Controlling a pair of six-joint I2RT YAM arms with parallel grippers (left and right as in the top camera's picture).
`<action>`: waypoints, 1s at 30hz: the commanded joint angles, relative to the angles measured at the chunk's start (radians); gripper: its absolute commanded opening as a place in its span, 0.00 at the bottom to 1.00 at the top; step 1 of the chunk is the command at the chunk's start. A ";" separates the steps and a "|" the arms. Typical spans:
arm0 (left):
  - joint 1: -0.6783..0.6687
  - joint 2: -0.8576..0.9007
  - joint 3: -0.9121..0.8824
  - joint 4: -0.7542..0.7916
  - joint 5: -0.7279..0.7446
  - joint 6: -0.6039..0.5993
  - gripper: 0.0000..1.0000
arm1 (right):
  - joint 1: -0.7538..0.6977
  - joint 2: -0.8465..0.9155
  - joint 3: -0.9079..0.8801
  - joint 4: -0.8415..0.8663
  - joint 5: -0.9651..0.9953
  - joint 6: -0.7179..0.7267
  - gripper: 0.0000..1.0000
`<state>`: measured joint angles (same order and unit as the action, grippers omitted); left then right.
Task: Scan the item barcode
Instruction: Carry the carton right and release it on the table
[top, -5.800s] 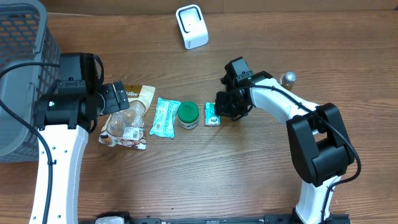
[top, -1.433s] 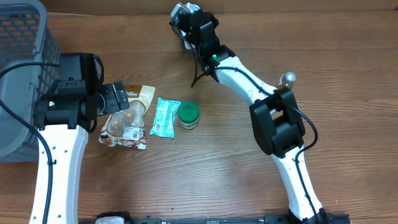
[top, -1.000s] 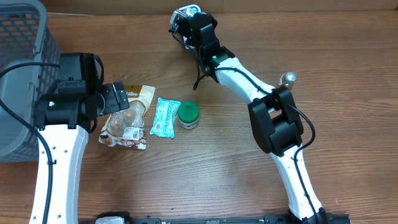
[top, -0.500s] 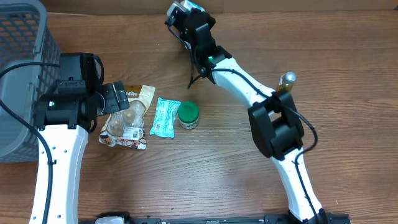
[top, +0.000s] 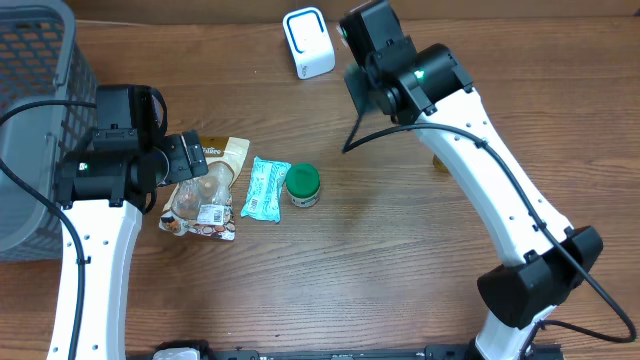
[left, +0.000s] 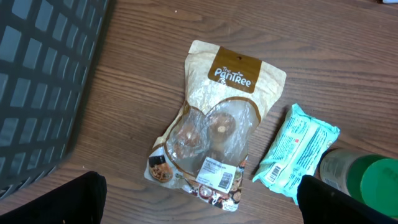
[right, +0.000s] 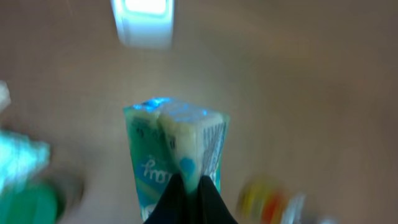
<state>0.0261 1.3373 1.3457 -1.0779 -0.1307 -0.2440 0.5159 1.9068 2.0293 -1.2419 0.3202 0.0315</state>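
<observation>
Teal and blurred from the right wrist alone, grips the packet (right: 177, 155) upright in a fully closed right gripper (right: 185, 198), white scanner (right: 144, 22) at 11 o'clock; loses that packet beneath the arm (top: 470, 150) overhead; holds the left gripper (top: 188, 157) spread wide, empty.

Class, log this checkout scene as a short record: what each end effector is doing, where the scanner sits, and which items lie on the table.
right end effector: shut on a small teal packet, held in the air near the scanner
scanner: white, towards the far edge of the table
left end effector: open, empty, above the PanTree snack pouch
items lying in a row: the pouch, a teal wrapped pack, a green-lidded jar
basket: grey, beside the left arm
</observation>
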 joint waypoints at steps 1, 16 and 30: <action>-0.002 0.003 0.014 0.002 0.001 -0.011 1.00 | -0.035 0.035 -0.042 -0.140 -0.097 0.258 0.04; -0.002 0.003 0.014 0.002 0.001 -0.011 0.99 | -0.080 0.035 -0.469 -0.092 -0.138 0.320 0.06; -0.002 0.003 0.014 0.002 0.001 -0.011 1.00 | -0.080 0.032 -0.475 0.188 -0.317 0.353 1.00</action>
<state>0.0261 1.3376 1.3457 -1.0775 -0.1307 -0.2440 0.4393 1.9427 1.5291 -1.0832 0.1108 0.3584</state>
